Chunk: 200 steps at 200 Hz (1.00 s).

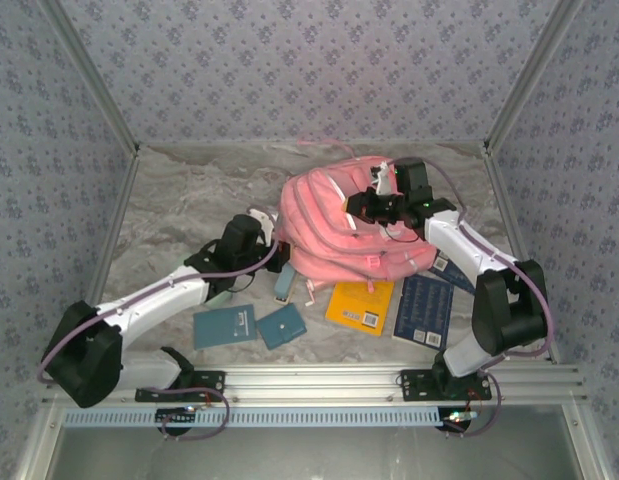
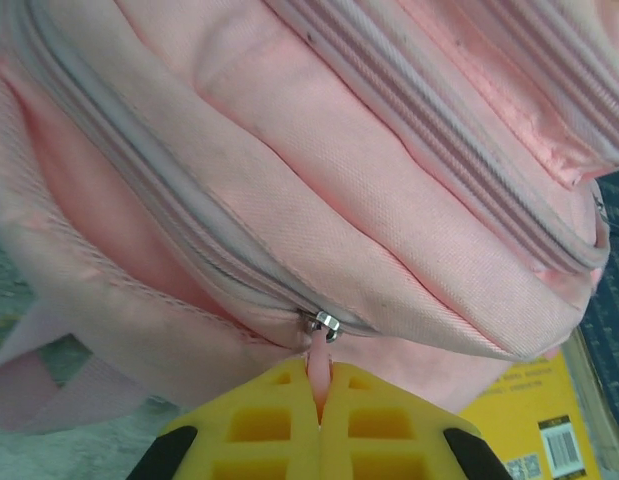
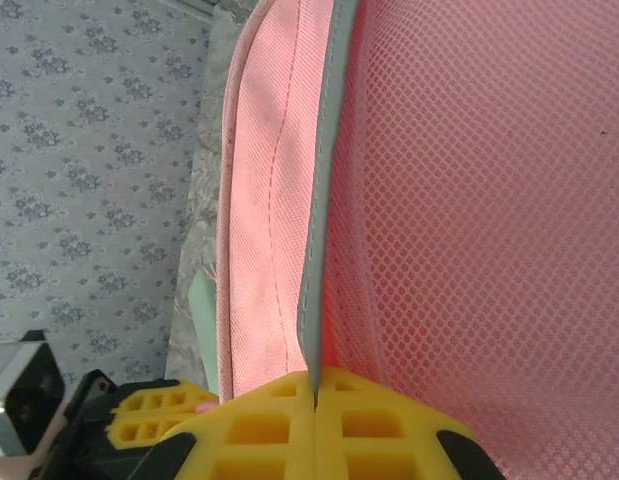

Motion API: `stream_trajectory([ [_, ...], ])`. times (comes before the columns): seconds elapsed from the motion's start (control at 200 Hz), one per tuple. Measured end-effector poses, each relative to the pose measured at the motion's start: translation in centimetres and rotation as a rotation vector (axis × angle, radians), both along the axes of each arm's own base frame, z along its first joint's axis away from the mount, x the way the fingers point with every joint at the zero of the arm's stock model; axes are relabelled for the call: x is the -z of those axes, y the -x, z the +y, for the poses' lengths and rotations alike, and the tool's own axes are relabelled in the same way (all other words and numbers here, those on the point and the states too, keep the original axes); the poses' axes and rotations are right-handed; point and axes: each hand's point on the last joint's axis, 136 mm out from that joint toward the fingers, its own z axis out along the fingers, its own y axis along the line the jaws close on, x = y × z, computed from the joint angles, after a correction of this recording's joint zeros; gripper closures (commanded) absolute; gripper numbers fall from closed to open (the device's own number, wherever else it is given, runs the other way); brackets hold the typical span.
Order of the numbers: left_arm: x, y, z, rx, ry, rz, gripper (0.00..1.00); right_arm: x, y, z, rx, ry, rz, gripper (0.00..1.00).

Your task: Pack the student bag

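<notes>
**Item 1. Student bag** [image 1: 339,215]: a large pink fabric backpack. It lies on the marbled table [image 1: 189,190] between the two grippers and is gripped by both.

**Item 2. Left gripper** [image 2: 319,378]: the yellow fingers are pressed together and pinch the bag's pink zipper pull [image 2: 320,352].
- The metal zipper slider [image 2: 324,322] sits just beyond the fingertips.
- The slider is on a grey zipper line that runs away up and to the left across the fabric.
- From above, this gripper meets the bag's near left edge.

**Item 3. Right gripper** [image 3: 314,385]: the yellow fingers are closed tight on a grey trim edge [image 3: 324,180] of the bag.
- The trim runs straight away from the fingertips.
- A pink mesh panel [image 3: 489,200] lies to the right of the trim, and smooth pink fabric lies to its left.
- From above, this gripper sits on the bag's far right part.

**Item 4. Yellow book** [image 1: 361,305]: flat on the table, touching the bag's near edge. At the left wrist it shows to the lower right of the fingers.

**Item 5. Dark blue book** [image 1: 424,310]: flat on the table, just right of the yellow book and near the right arm.

**Item 6. Teal notebook** [image 1: 224,326] and **smaller teal notebook** [image 1: 281,325]: both lie flat, side by side, on the near side of the left gripper.

**Item 7. Slim teal item** [image 1: 283,285]: just beside the left gripper. What it is cannot be told.
</notes>
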Motion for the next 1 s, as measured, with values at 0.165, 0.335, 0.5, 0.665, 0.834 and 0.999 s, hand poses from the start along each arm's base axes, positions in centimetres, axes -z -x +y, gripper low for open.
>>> stream_trajectory([
  [0.165,-1.4,-0.7,1.3,-0.057,-0.022,-0.070,1.00,-0.1,0.2,-0.2,0.001,0.016,-0.009,1.00],
  [0.335,-1.3,-1.2,2.2,-0.100,-0.063,-0.093,1.00,0.4,0.4,-0.6,0.006,0.051,-0.002,1.00],
  [0.5,-0.9,-1.6,2.5,-0.125,-0.088,-0.095,1.00,0.4,0.3,-1.2,0.027,0.118,-0.018,0.78],
  [0.665,-0.5,-2.2,2.3,-0.125,-0.092,-0.082,1.00,-0.9,-0.3,-2.4,0.078,0.234,-0.055,0.48],
  [0.834,-1.0,-1.8,1.4,-0.080,-0.049,-0.080,1.00,-3.8,1.3,-3.3,0.123,0.324,-0.132,0.45],
  [0.999,-1.9,-1.0,0.5,-0.022,0.003,-0.071,1.00,-7.5,4.9,-2.0,0.068,0.353,-0.290,0.42],
])
